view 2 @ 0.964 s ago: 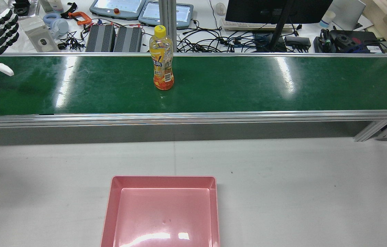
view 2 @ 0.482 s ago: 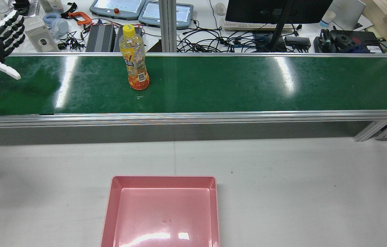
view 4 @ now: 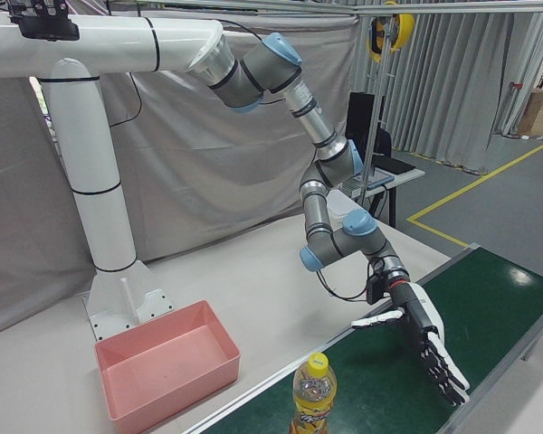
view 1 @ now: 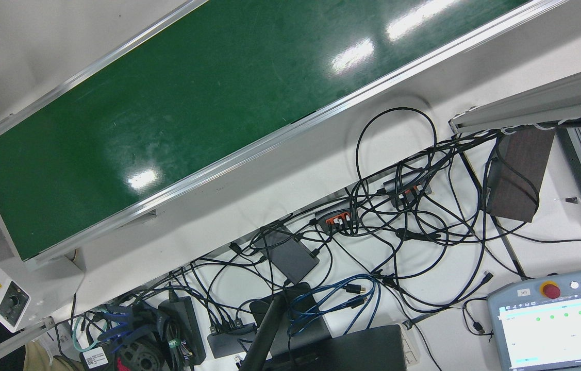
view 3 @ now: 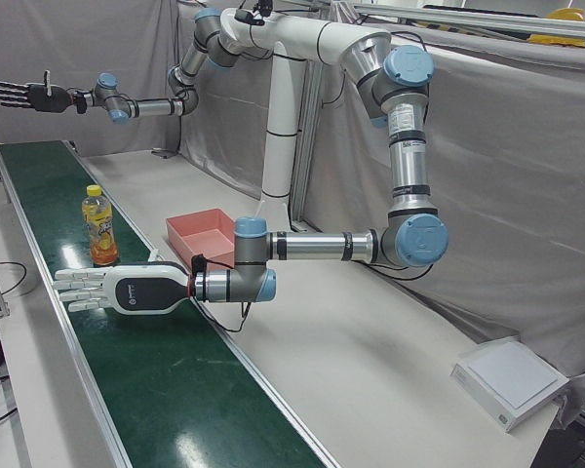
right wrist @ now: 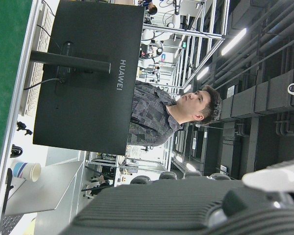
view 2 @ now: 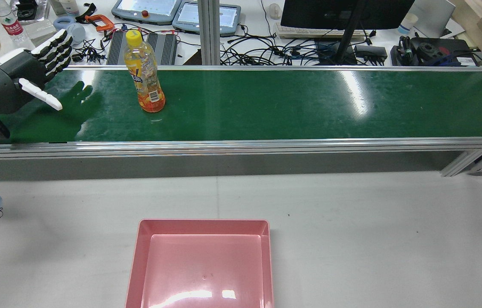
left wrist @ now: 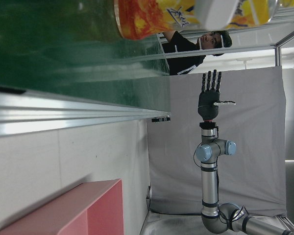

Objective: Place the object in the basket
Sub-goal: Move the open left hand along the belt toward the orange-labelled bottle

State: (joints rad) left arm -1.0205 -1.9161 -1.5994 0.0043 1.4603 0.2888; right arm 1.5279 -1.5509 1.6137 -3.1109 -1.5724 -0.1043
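A yellow-capped orange drink bottle (view 2: pixel 143 72) stands upright on the green conveyor belt (view 2: pixel 292 102). It also shows in the left-front view (view 3: pixel 99 226), the right-front view (view 4: pixel 314 393) and at the top of the left hand view (left wrist: pixel 186 14). My left hand (view 2: pixel 31 72) is open, fingers spread, just above the belt and a short way left of the bottle, apart from it; it also shows in the left-front view (view 3: pixel 107 290) and the right-front view (view 4: pixel 425 348). My right hand (view 3: pixel 24 95) is open, held high over the belt's far end. The pink basket (view 2: pixel 138 256) lies empty on the white table.
The belt's aluminium rails (view 2: pixel 241 145) run between the belt and the table. Behind the belt a bench holds cables, a monitor (view 2: pixel 343 13) and teach pendants (view 2: pixel 146 10). The front view shows bare belt (view 1: pixel 177 103) and cables.
The bottle has travelled left along the belt toward my left hand. My left hand has moved right and further into the rear view, closing the gap to the bottle.
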